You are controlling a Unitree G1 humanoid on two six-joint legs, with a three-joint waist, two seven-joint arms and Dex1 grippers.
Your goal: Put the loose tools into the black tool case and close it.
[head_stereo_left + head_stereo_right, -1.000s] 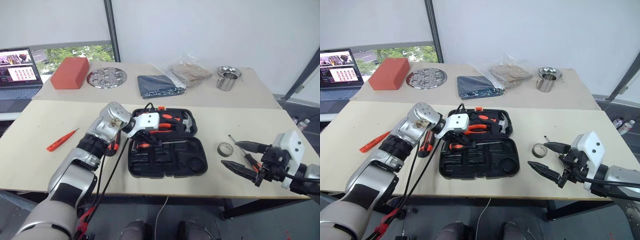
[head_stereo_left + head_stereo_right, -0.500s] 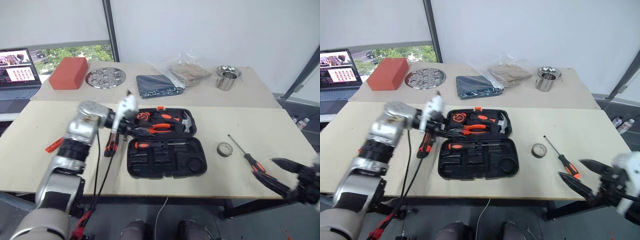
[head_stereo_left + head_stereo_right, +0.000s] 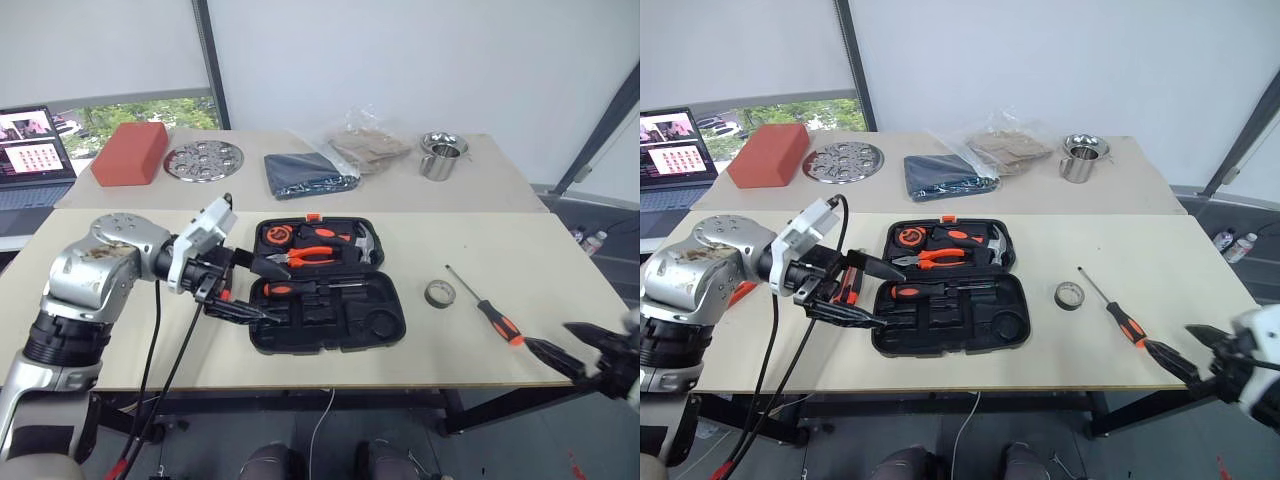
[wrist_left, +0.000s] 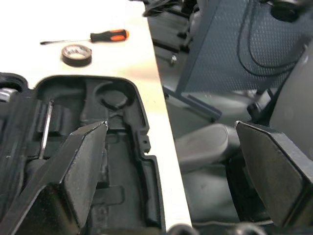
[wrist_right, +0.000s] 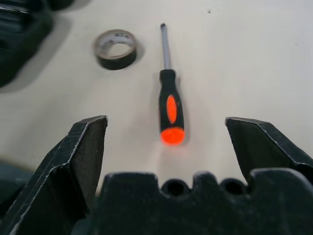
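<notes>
Head views: the black tool case (image 3: pixel 330 300) lies open at the middle of the pale table (image 3: pixel 120 340), a rigid moulded shell with tool-shaped recesses; the left gripper (image 3: pixel 238 286) hangs empty with jaws wide over its left edge, and a grey tape roll (image 3: pixel 437 293) and an orange-and-black screwdriver (image 3: pixel 484 309) lie to its right. Left wrist view: wide-set fingers (image 4: pixel 78 166) frame the case's matte ribbed recesses. Right wrist view: the right gripper (image 5: pixel 166 142), spread wide and empty, lines up on the screwdriver, probably light and stiff, best taken across its ribbed, grippy handle, since the thin steel shaft looks slippery.
</notes>
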